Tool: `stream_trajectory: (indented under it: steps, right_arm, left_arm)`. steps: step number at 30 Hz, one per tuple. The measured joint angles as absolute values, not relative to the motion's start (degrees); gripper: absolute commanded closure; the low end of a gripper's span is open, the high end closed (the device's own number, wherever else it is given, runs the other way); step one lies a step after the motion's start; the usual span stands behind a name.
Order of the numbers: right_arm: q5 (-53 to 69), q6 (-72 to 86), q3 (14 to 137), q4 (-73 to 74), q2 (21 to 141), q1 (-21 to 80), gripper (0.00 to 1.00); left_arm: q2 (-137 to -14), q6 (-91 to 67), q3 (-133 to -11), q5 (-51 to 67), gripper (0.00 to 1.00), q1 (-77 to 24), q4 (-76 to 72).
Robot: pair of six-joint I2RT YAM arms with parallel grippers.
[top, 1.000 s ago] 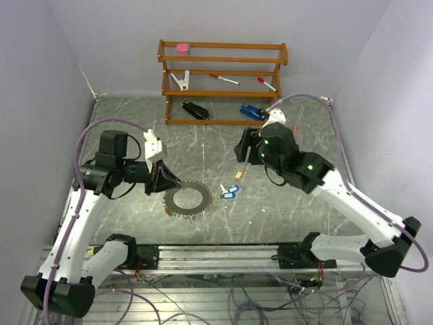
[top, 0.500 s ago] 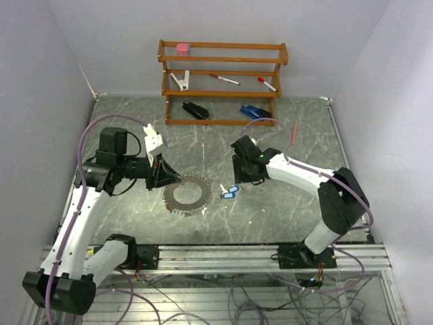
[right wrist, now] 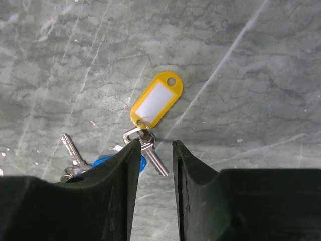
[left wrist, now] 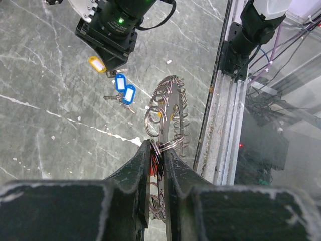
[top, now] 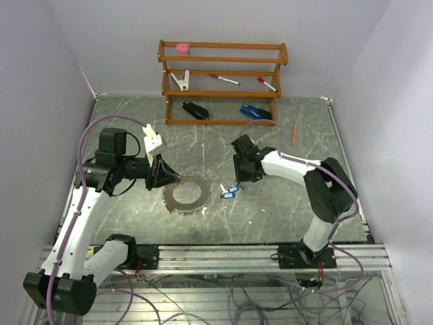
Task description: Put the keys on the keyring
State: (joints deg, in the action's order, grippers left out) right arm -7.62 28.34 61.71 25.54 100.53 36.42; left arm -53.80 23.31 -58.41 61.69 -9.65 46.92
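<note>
The keyring, a grey toothed ring hung with small wire rings, is held tilted above the table with its far-left rim up. My left gripper is shut on that rim. The ring's edge runs away from the fingers. The keys lie right of it: two blue-tagged ones and a yellow-tagged one. My right gripper hangs low over the yellow-tagged key, open. The key's silver blade lies on the table in the gap, and the left fingertip is by its split ring.
A wooden rack at the back holds a pink eraser, a white clip, markers, a black stapler and a blue stapler. An orange pen lies at the back right. The metal rail runs along the near edge beside the keyring.
My right arm has moved down, bringing its gripper onto the yellow-tagged key, and its jaws have narrowed. The left gripper and keyring have barely moved.
</note>
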Motion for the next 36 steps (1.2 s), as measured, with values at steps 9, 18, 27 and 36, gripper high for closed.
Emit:
stream_trajectory:
  steps: [9, 18, 27, 36]
  right_arm:
    - [-6.8, 27.8, 61.9, 24.1, 102.1, 35.9, 0.72]
    - [-5.4, 27.5, 62.3, 22.5, 103.2, 35.1, 0.87]
    - [-4.2, 27.4, 63.0, 21.9, 104.0, 34.9, 1.0]
    - [-4.6, 27.0, 63.0, 23.0, 102.2, 34.9, 1.0]
  left_arm:
    - [-53.8, 23.3, -58.4, 61.7, 0.93, -9.1, 46.9]
    - [-53.9, 23.3, -58.4, 61.7, 0.93, -9.0, 46.9]
    - [-53.9, 23.6, -58.4, 61.7, 0.93, -9.0, 47.0]
    - [-54.2, 23.6, -58.4, 61.7, 0.93, -8.8, 47.1]
